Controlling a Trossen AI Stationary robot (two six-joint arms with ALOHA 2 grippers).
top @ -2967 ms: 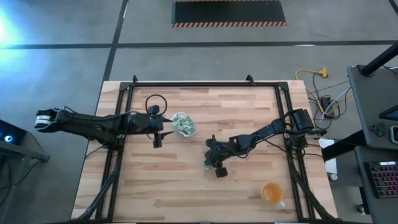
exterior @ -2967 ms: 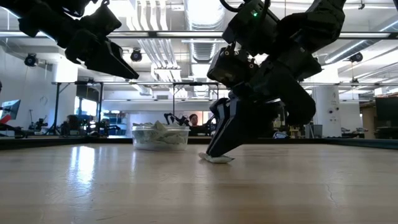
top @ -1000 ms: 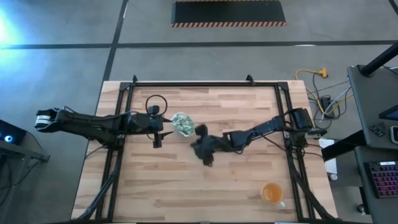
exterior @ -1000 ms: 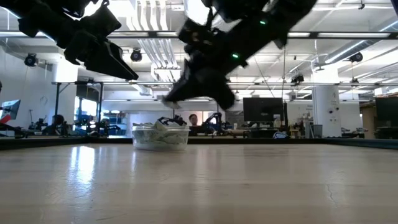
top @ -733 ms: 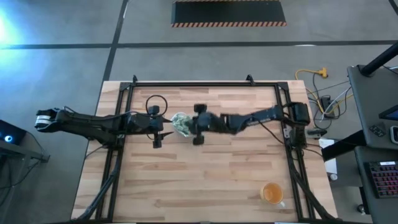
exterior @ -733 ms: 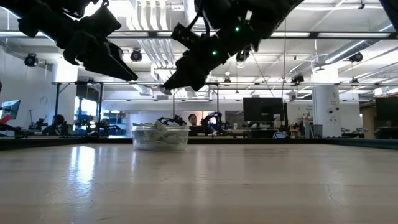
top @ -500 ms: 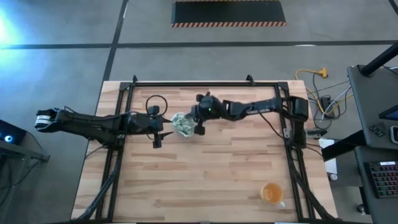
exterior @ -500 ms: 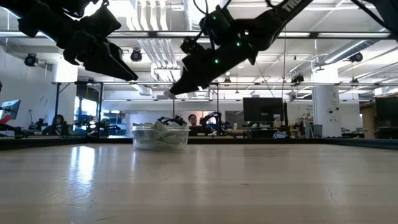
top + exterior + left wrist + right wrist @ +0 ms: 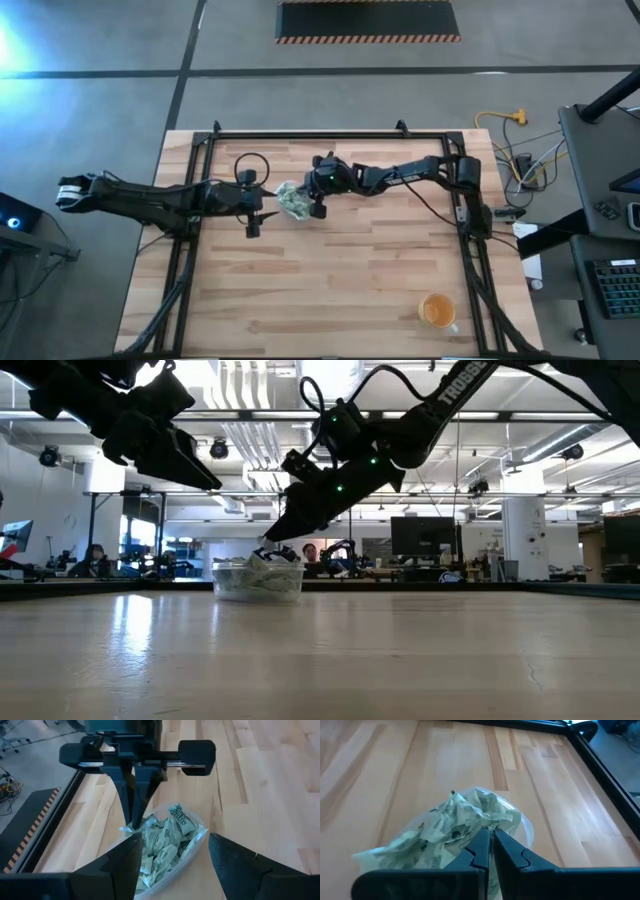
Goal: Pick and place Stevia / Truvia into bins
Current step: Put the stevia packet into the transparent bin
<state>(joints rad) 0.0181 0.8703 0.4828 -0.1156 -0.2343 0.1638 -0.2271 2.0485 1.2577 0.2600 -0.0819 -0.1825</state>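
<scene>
The right claw [image 9: 300, 200] reaches across the surface [image 9: 380, 290] from its right edge and hangs directly over the clear plastic tub [image 9: 292, 200], its fingers [image 9: 485, 851] pressed shut, with a pale green and white sweetener packet [image 9: 492, 826] at their tips just above the heap. The tub sits in the far left part of the surface, filled with many Stevia packets [image 9: 162, 842]. The left claw [image 9: 254, 222] waits beside the tub, toward the left edge, fingers [image 9: 120, 865] spread wide and empty. An orange cup [image 9: 437, 312] stands near the near right corner, well apart.
</scene>
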